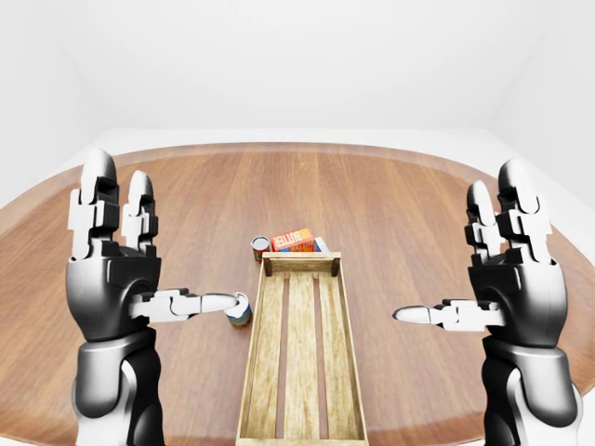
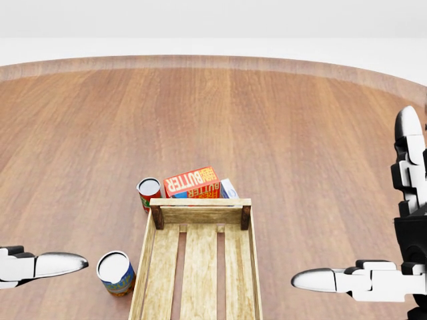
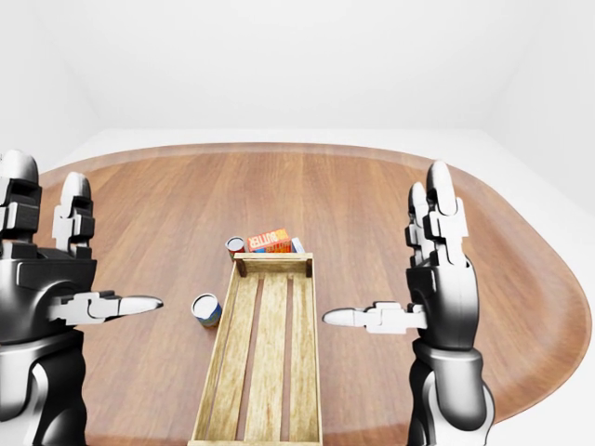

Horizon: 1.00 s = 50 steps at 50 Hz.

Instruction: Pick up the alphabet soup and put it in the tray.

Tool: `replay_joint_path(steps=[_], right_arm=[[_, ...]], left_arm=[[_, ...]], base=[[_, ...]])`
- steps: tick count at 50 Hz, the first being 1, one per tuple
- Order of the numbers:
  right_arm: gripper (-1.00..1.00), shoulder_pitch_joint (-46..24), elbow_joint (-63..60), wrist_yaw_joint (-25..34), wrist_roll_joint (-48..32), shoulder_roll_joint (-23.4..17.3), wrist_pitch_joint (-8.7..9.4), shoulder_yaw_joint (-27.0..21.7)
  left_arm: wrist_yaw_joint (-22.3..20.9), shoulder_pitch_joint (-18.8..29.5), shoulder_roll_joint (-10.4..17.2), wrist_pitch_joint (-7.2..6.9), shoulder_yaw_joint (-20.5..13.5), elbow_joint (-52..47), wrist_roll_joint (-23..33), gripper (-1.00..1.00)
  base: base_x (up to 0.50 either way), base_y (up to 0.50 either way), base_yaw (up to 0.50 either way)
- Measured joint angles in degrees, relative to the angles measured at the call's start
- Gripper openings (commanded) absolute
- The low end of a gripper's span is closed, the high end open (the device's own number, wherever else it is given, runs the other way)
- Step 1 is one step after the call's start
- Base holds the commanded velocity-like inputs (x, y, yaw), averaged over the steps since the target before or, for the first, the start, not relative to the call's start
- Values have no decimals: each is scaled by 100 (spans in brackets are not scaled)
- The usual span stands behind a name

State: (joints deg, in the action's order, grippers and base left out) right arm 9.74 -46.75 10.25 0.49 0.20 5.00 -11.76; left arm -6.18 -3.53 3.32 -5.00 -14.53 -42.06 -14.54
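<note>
Both my hands are up, palms facing each other, fingers straight — neither has hold of anything. My left hand (image 1: 116, 269) stands at the left of the left-eye view, two fingers pointing up, thumb stretched rightward. My right hand (image 3: 437, 288) mirrors it at the right of the right-eye view, thumb reaching leftward toward the tray.

The wooden tray (image 2: 162, 267) lies between my hands on the round wooden table (image 2: 300, 133), long and slatted, running from the bottom edge of the head view up to a short end wall. Nothing lies in it.

Two cans stand on the table to the left of the tray. One, with a blue and yellowish label and a pale top (image 2: 116, 273), stands upright just beside the tray's left wall, close to my left thumb tip in the head view but apart from it. The other, red-labelled (image 2: 149, 193), stands by the tray's upper left corner. I cannot read either label well enough to say which is the alphabet soup.

A red-orange butter box (image 2: 192, 182) lies just beyond the tray's end wall, right of the red can, with a pale blue-edged box (image 2: 228, 189) partly hidden behind it.
</note>
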Motion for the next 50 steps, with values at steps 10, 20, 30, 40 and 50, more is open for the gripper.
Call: replay_joint_path(steps=[10,20,30,40,50], right_arm=[[100,-5,-162,-9,83,13,0,-95],[100,3,-257,-23,98,23,0,-105],[100,18,-366,-14,132,38,0,-149],[100,25,-445,-9,141,47,0,-158],[100,21,-502,-18,158,54,0,-179]], left_arm=[[-1209,-64,501,0,-63,93,1324,100],[-2332,100,756,0,-111,875,3485,100],[-2854,446,928,0,-25,1545,5298,100],[-2711,708,1043,129,228,2604,6553,100],[-2476,934,1039,222,569,3525,7344,100]], base=[[0,0,0],[0,0,0],[0,0,0],[0,0,0],[0,0,0]])
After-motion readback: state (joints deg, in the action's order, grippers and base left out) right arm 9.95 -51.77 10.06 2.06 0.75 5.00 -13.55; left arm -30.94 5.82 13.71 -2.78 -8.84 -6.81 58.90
